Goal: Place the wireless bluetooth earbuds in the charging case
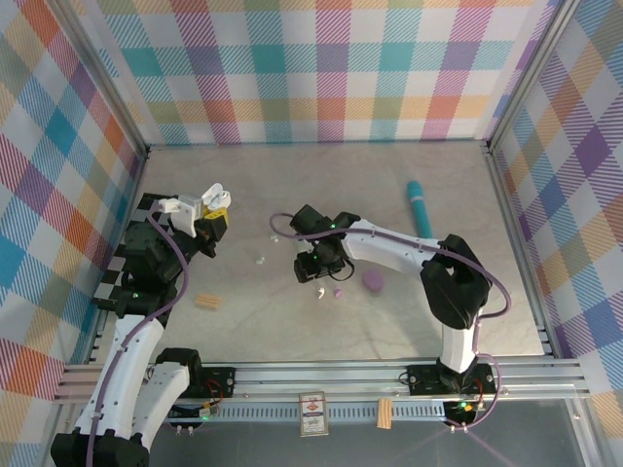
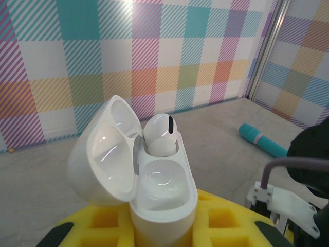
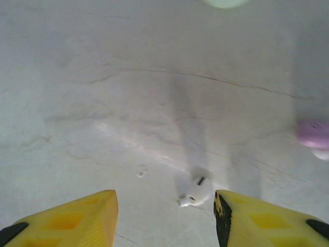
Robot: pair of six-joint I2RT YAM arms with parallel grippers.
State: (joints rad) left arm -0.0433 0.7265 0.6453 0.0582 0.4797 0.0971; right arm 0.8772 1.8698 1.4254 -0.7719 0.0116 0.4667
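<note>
Overhead view: the left pincer (image 1: 218,212), raised over the left side of the surface (image 1: 292,331), is closed around the white charging case (image 1: 211,195), whose lid stands open. The right pincer (image 1: 316,272) points down near the middle, with a white earbud (image 1: 321,290) and a pink earbud (image 1: 338,291) lying just beside it, a purple case (image 1: 373,281) slightly farther right and a teal cylinder (image 1: 420,209) well apart toward the back. A small whitish bud (image 1: 260,260) lies between the arms, and a wooden block (image 1: 205,302) lies near the left arm. Left wrist view: yellow fingers (image 2: 97,224) clamp the base of the charging case (image 2: 162,206) from both sides; its lid (image 2: 110,149) is hinged back, a seated earbud (image 2: 159,134) stands in the far socket, and the near socket (image 2: 159,182) is a bare glossy hollow. Right wrist view: the right pincer (image 3: 167,216) is partly open, gripping nothing; the white earbud (image 3: 195,194) lies on the surface between the yellow fingertips (image 3: 77,216), just beside the one at the picture's right. A blurred pink object (image 3: 313,135) sits at the right edge.
</note>
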